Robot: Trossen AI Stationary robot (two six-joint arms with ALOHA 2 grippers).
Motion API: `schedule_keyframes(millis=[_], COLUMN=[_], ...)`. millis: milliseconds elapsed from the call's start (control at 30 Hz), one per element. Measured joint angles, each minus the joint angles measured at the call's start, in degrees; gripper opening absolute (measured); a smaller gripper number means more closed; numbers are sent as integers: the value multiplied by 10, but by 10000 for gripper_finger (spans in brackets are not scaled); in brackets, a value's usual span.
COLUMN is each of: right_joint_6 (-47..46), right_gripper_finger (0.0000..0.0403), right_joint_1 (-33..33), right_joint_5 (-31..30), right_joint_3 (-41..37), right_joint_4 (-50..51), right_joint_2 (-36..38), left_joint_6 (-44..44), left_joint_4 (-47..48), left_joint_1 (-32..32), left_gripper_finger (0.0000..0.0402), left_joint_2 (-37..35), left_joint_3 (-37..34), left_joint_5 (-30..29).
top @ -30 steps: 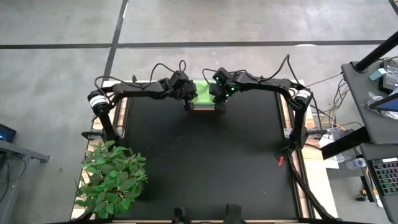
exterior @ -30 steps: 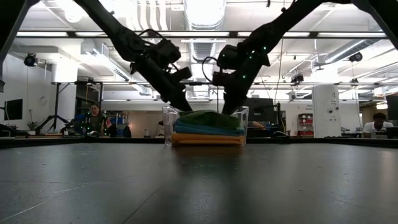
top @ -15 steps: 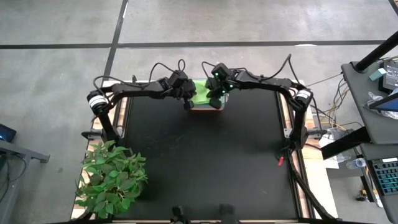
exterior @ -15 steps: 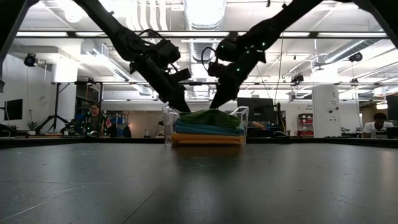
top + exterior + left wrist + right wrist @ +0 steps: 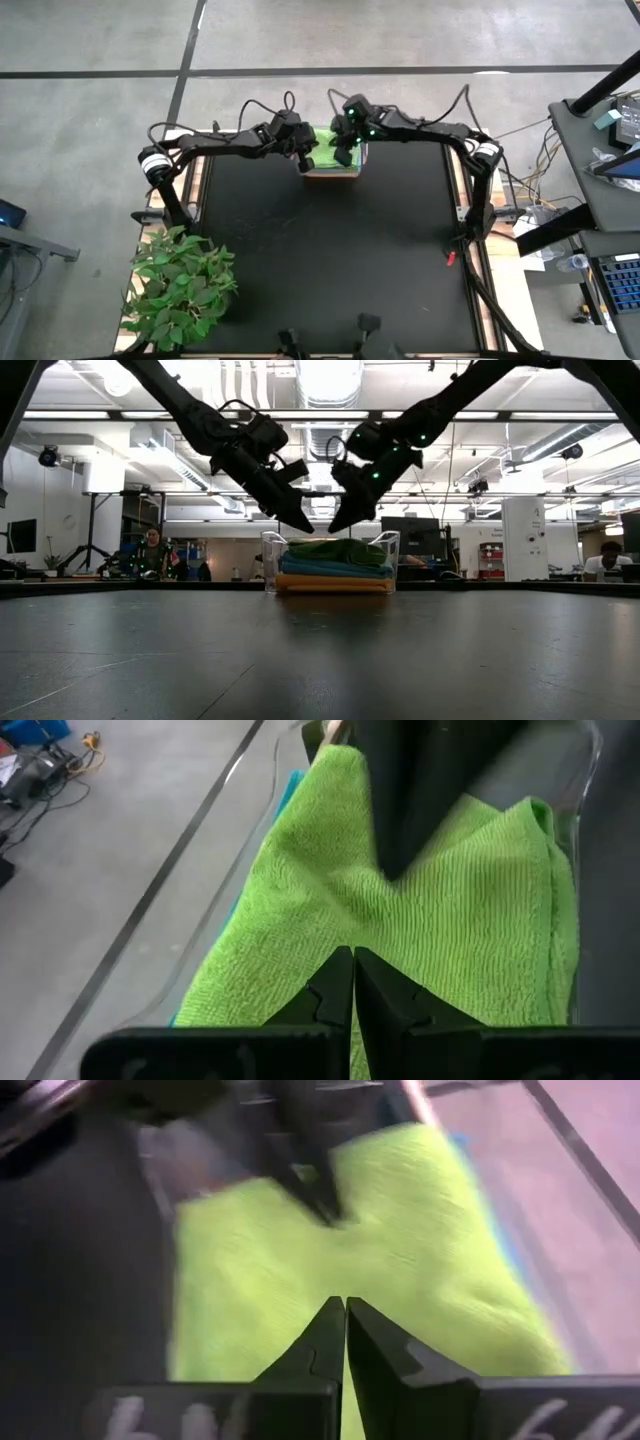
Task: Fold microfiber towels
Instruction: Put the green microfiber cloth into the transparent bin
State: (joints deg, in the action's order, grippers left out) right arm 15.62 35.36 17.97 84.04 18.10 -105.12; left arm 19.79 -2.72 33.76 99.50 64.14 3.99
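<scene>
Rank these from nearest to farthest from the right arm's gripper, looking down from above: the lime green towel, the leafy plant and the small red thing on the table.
From the right gripper:
1. Lime green towel, directly beneath it in the bin at the table's far edge.
2. Small red thing, by the right edge.
3. Leafy plant, near-left corner.

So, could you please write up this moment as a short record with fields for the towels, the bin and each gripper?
towels: folded stack in the clear bin, lime green towel on top, teal under it, yellow-orange at the bottom
bin position: far edge of the table, centre
left gripper: shut, empty, just above the stack
right gripper: shut, empty, just above the stack, close to the left one
plant: near left corner
</scene>
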Motion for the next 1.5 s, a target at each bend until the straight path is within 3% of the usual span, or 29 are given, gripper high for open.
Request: schedule_keyframes(millis=[333,633,867,1033,1500], right_joint_6=[18,54,54,47,37], right_gripper_finger=[9,9,9,9,9], right_joint_1=[67,68,51,32,2], right_joint_5=[-6,-160,-157,-83,-35], right_joint_3=[-5,-3,-1,-1,-3], right_joint_4=[82,96,114,138,159], right_joint_2=[-1,-2,22,23,10], left_joint_6=[-15,-32,-31,-28,-29], left_joint_4=[3,19,20,17,22], left_joint_1=[0,0,0,-4,-4], left_gripper_finger=[0,0,0,0,0], left_joint_2=[21,23,20,16,16], left_joint_3=[-1,-6,-4,-4,-7], left_joint_5=[0,-30,-43,-30,-1])
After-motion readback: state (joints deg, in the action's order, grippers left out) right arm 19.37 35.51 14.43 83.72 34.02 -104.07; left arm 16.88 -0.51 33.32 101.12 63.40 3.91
